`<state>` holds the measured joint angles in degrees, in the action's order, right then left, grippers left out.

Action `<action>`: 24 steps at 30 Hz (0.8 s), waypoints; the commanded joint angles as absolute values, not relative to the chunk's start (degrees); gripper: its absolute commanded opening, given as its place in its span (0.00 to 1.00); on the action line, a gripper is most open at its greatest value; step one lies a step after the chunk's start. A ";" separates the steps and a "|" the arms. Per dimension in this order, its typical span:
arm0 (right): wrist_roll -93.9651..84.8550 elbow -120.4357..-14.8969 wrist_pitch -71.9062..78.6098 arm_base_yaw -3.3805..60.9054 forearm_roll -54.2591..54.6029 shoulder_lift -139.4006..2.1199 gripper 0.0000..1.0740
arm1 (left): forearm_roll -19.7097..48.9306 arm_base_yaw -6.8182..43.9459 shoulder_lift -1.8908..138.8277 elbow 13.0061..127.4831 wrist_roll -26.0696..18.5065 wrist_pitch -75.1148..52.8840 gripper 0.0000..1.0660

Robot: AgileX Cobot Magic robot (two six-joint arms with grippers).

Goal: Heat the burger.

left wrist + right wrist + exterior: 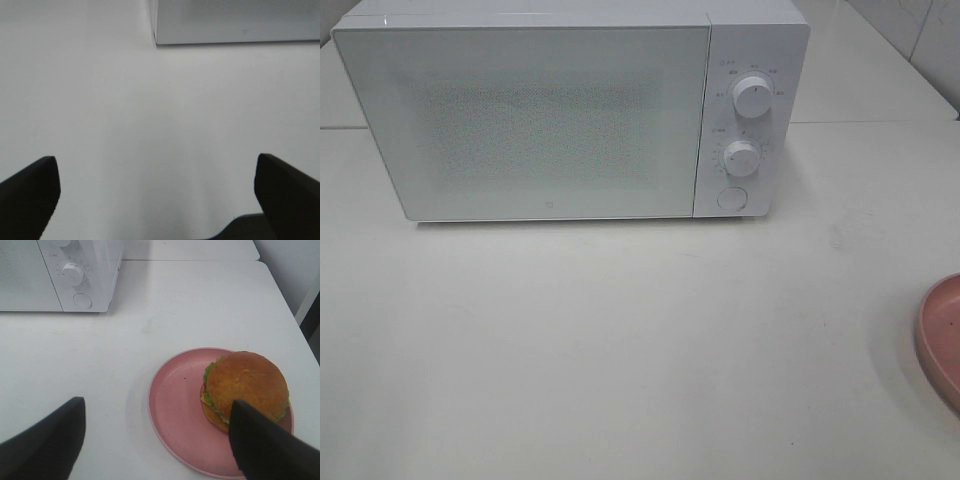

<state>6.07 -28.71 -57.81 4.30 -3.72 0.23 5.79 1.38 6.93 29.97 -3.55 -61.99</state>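
While both tools gape empty, the burger [245, 385] sits upright, bun up, on the pink plate [172, 405].

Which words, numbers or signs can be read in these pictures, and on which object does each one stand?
None can be read.
Small grey marks around the upper knob and the lower knob of the microwave: too small and blurred to read.
A tiny logo low on the microwave door: too small to read.
The pink plate and the burger: no text.
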 commanded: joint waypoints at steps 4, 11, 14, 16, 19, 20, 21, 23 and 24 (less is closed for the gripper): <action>5.79 -28.59 -57.01 4.13 -3.72 1.72 0.71 | 5.79 1.09 0.46 29.79 -3.15 -61.48 0.92; 5.79 -28.59 -57.01 4.13 -3.72 1.72 0.71 | 5.50 -0.34 -1.66 29.79 -3.21 -61.48 0.92; 5.79 -28.59 -57.01 4.13 -3.72 1.72 0.71 | 5.50 -2.58 -1.66 29.79 -3.27 -61.48 0.92; 5.79 -28.59 -57.01 4.13 -3.72 1.72 0.71 | 5.50 -3.21 -1.66 29.79 -3.27 -61.48 0.92; 5.79 -28.59 -57.01 4.13 -3.72 1.72 0.71 | 5.50 -3.21 -1.66 29.79 -3.27 -61.48 0.92; 5.79 -28.59 -57.01 4.13 -3.72 1.72 0.71 | 5.50 -3.21 -1.66 29.79 -3.27 -61.48 0.92; 5.79 -28.59 -57.01 4.13 -3.72 1.72 0.71 | 5.50 -3.21 -1.66 29.79 -3.27 -61.48 0.92; 5.79 -28.59 -57.01 4.13 -3.72 1.72 0.71 | 5.50 -3.21 -1.66 29.79 -3.27 -61.48 0.92; 5.79 -28.59 -57.01 4.13 -3.72 1.72 0.71 | 5.50 -3.21 -1.66 29.79 -3.27 -61.48 0.92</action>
